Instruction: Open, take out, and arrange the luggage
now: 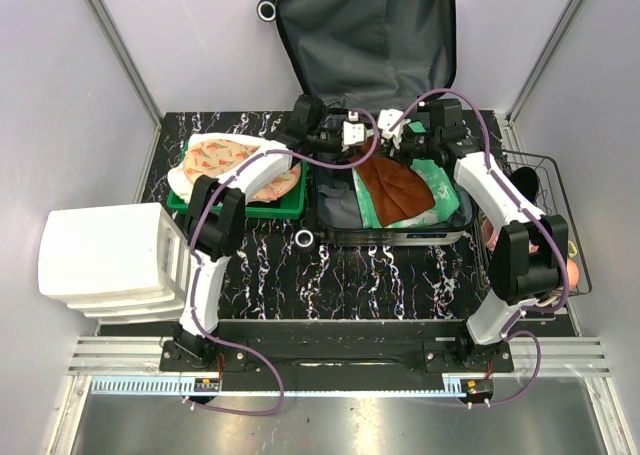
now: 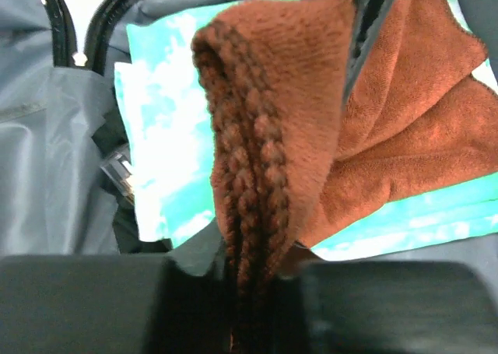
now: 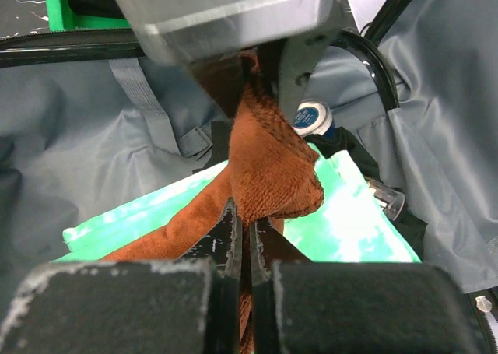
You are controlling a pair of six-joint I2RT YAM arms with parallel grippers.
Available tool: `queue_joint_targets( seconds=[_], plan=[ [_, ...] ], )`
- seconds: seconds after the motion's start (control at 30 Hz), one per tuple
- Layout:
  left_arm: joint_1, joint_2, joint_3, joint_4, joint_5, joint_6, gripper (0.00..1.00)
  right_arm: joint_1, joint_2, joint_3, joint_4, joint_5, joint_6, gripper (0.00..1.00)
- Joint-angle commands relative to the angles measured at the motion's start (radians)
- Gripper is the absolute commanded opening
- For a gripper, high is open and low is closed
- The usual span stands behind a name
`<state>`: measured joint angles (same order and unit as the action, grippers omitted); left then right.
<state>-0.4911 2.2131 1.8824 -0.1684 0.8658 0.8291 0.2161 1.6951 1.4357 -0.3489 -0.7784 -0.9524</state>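
The luggage (image 1: 350, 35) lies open at the table's back, its dark grey lined lid propped up against the wall. In its lower half lies a brown towel (image 1: 392, 187) on a green and white cloth (image 1: 420, 215). My left gripper (image 1: 352, 135) is shut on a folded edge of the brown towel (image 2: 264, 175). My right gripper (image 1: 392, 133) is shut on the same towel (image 3: 268, 167) close beside it. Both hold it lifted over the green and white cloth (image 2: 167, 136) (image 3: 350, 222).
A green bin (image 1: 240, 203) with a watermelon-print cloth (image 1: 225, 160) sits left of the luggage. A white drawer unit (image 1: 105, 260) stands at the left edge. A black wire basket (image 1: 545, 215) stands at the right. A white and blue jar (image 3: 313, 117) lies in the luggage.
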Motion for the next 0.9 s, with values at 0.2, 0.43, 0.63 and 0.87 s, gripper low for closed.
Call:
queue_joint_targets(
  seconds=[0.2,0.43,0.63,0.87],
  plan=[
    [0.003,-0.159,0.304,-0.398,-0.167,-0.412,0.0,-0.001,-0.009,0.084,0.203,0.183,0.289,0.61],
    [0.071,-0.13,0.4,-0.741,-0.261,-0.773,0.0,-0.023,0.026,0.189,0.202,0.248,0.412,1.0],
    [0.238,-0.164,0.239,-0.819,-0.188,-0.964,0.0,-0.026,0.044,0.212,0.177,0.265,0.425,1.0],
    [0.396,-0.164,0.263,-0.927,-0.287,-0.837,0.1,-0.024,0.051,0.224,0.143,0.243,0.451,1.0]
  ],
)
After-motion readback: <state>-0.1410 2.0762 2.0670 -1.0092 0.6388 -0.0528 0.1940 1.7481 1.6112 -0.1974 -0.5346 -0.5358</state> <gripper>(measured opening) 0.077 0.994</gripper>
